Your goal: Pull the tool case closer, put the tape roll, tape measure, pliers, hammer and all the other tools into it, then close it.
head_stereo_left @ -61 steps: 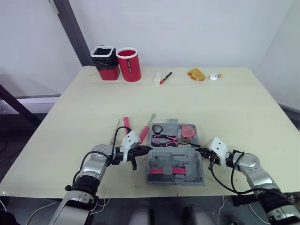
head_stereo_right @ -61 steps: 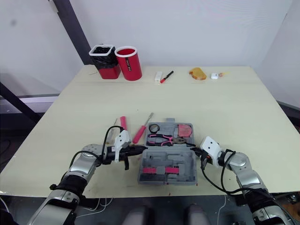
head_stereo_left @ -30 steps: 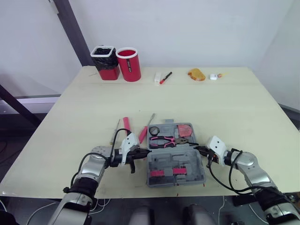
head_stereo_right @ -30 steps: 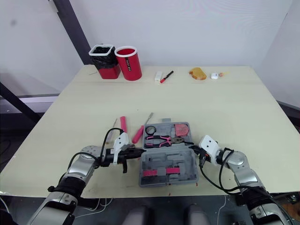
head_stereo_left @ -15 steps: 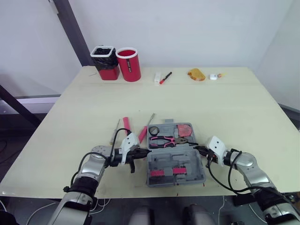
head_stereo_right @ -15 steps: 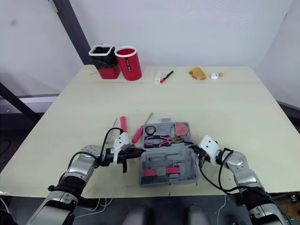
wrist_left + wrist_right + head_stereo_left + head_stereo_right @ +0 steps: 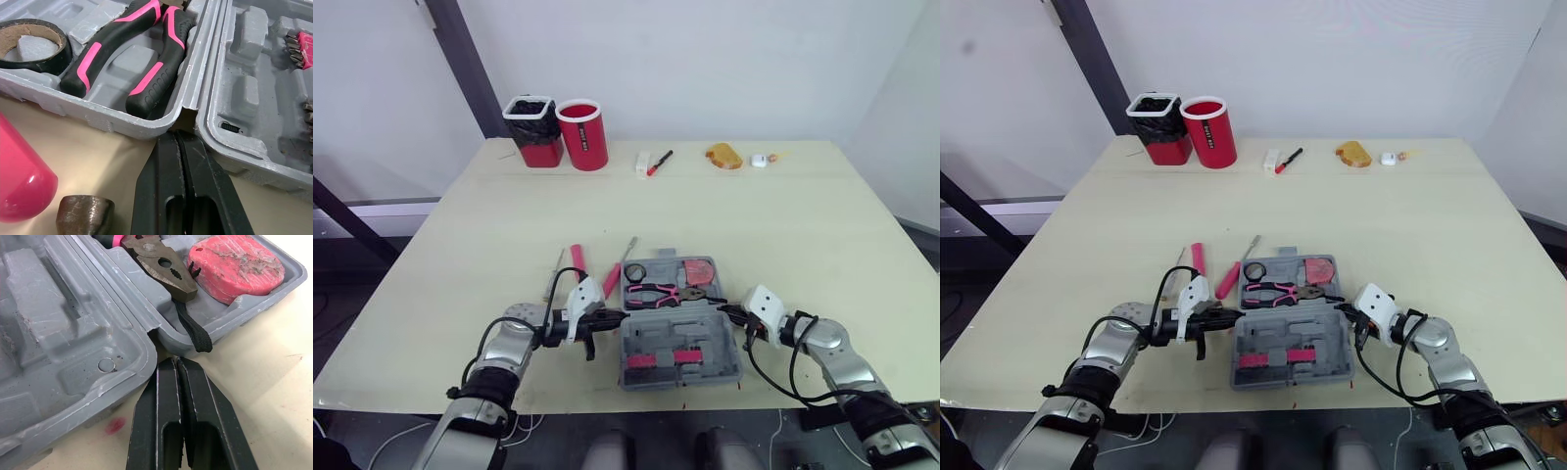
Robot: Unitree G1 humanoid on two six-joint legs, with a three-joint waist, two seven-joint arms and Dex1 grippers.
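Shifted toward the screwdriver (image 7: 615,278), tool case (image 7: 681,338) lies between left tool (image 7: 177,137) and right tool (image 7: 175,362), both closed.

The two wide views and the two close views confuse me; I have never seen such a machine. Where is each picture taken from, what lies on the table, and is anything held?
This is a humanoid robot with two arms. The two wide pictures come from cameras in its head, looking down over a table. The two close ones come from cameras on its wrists. An open grey tool case lies before it, holding a tape roll, pliers and a pink tape measure. A screwdriver and another pink-handled tool lie on the table beside it. The left gripper and right gripper are shut, their tips at the case's hinge, one on each side; they hold nothing.
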